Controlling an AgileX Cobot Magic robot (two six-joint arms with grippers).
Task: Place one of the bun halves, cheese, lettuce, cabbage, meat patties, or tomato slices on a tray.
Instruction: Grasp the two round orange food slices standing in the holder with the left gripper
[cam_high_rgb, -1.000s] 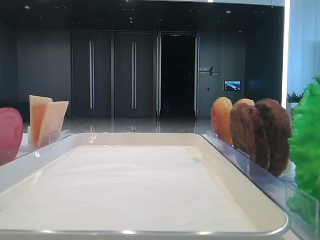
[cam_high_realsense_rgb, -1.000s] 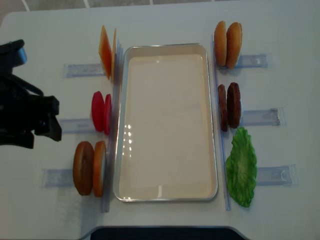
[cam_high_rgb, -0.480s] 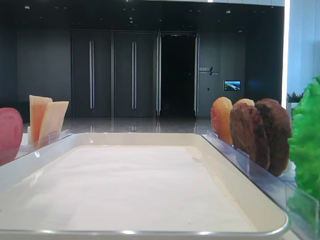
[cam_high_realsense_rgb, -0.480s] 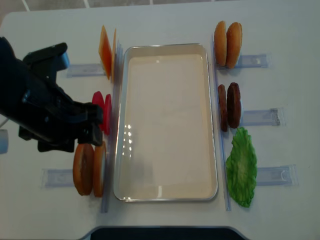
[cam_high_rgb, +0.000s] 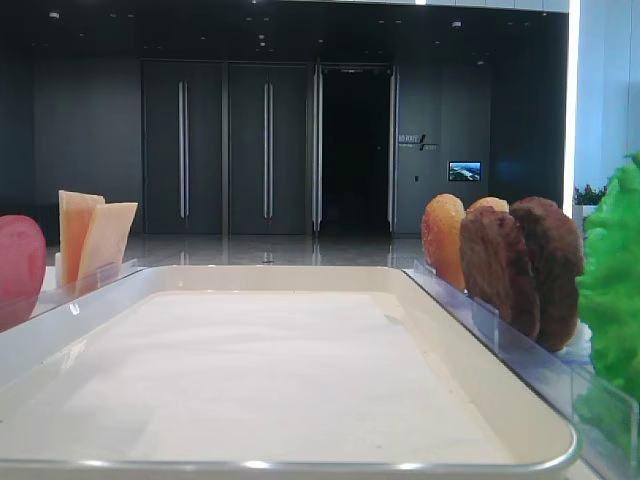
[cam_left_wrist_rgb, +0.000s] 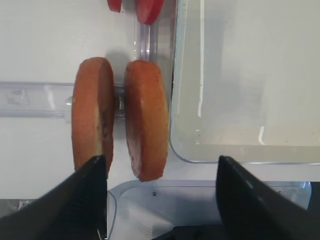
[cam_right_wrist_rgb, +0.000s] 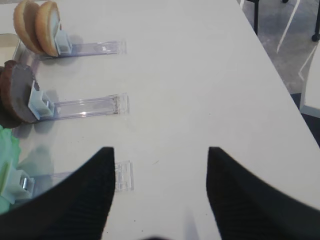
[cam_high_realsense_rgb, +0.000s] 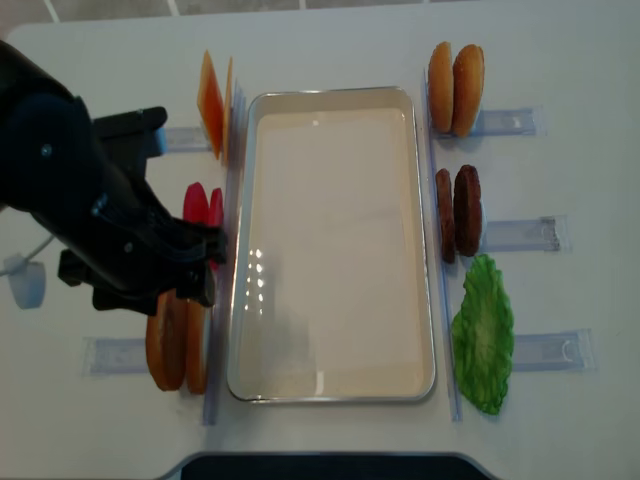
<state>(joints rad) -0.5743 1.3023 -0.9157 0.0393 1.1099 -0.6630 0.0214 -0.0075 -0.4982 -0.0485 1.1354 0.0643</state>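
My left gripper hangs open just above two upright bun halves in a clear holder, left of the cream tray. Nothing is between its fingers. From overhead, the left arm covers part of these buns and the tomato slices. Cheese stands farther back. Right of the tray stand more bun halves, meat patties and lettuce. My right gripper is open over bare table.
Clear plastic holders stick out sideways from each food row, and one lies just ahead of the right gripper. The table's right edge drops to the floor. A small white cable fitting hangs from the left arm at the far left.
The left arm has swung in from the table's left edge to above the front-left bun halves. Its jaws have stayed open. Nothing was taken hold of.
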